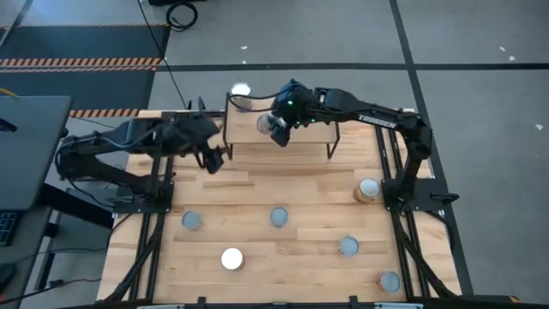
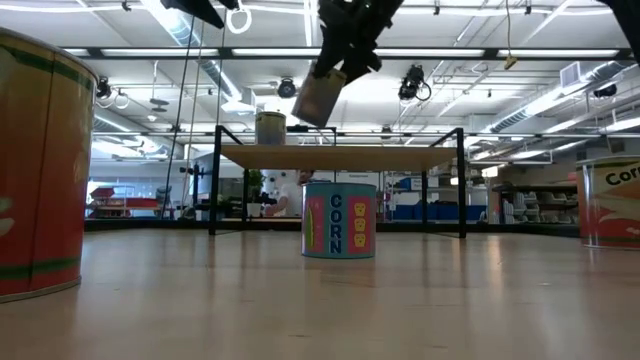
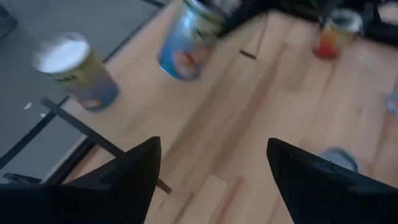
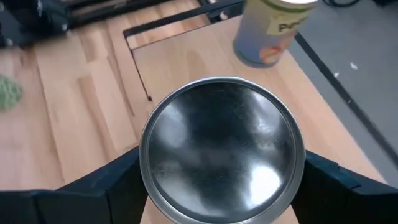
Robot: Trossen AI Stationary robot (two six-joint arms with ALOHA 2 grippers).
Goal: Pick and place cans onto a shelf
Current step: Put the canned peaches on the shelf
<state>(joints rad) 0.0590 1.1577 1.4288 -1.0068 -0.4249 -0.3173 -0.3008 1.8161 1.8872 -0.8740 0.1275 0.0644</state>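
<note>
The shelf stands at the table's far middle, and one can stands upright on its far left corner. My right gripper hovers over the shelf board, its fingers opening around a can with a shiny silver end. My left gripper hangs open just left of the shelf, with nothing between its fingers. Several more cans stand upright on the table, among them a blue corn can. My right gripper has the can's round side wall between its two fingers, one on each side, slanting down from the table's right. The can is lifted clear above the shelf board, tilted, with its silver end toward the wrist.
Loose cans stand on the near half of the table, and one stands beside the right arm's base. The shelf's black legs stand on the slatted tabletop.
</note>
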